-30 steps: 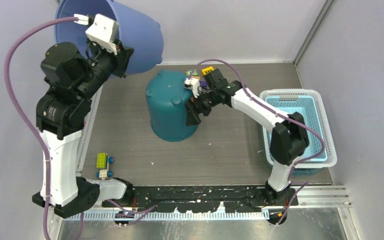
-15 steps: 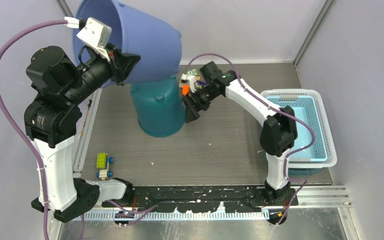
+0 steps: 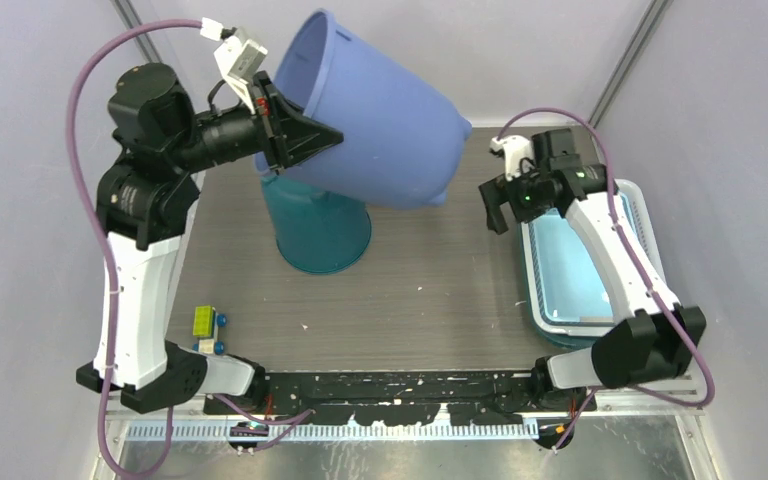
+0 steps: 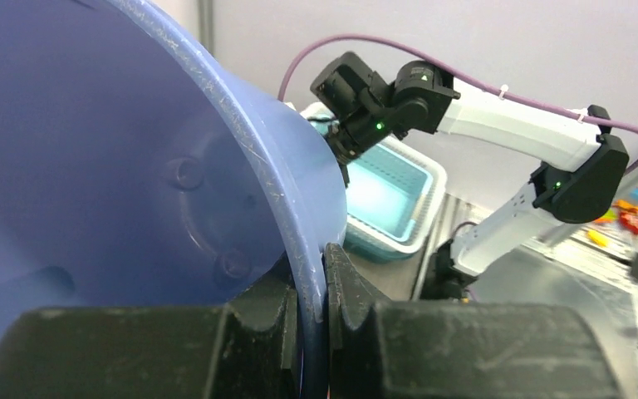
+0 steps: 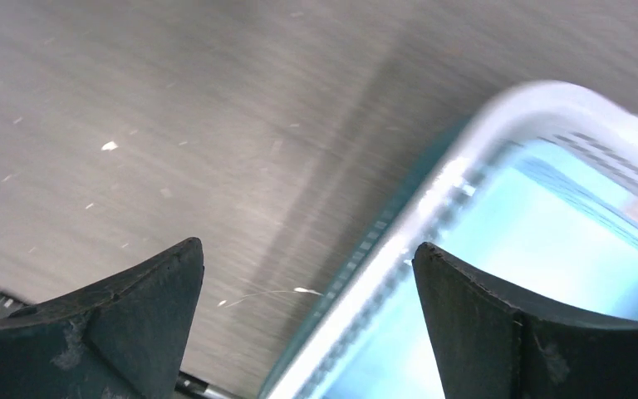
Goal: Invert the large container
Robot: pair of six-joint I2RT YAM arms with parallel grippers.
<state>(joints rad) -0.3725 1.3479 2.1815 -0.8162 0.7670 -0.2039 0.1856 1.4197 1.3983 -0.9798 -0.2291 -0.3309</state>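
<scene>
Two buckets, one basket, one toy. The left gripper [image 4: 324, 274] pinches the rim of the large periwinkle-blue plastic bucket [image 3: 380, 130], which hangs tipped on its side just above a smaller teal plastic bucket [image 3: 320, 235]. The teal bucket stands upside down on the grey table [image 3: 440, 290]. To the right of the teal bucket, the right gripper [image 5: 306, 248] hangs with its jaws spread wide over the rim of one white plastic mesh basket [image 3: 533, 285]. One small green toy car [image 3: 207, 330] lies to the near left of the teal bucket.

White basket [image 3: 565, 275], small toy car [image 3: 208, 330]
</scene>
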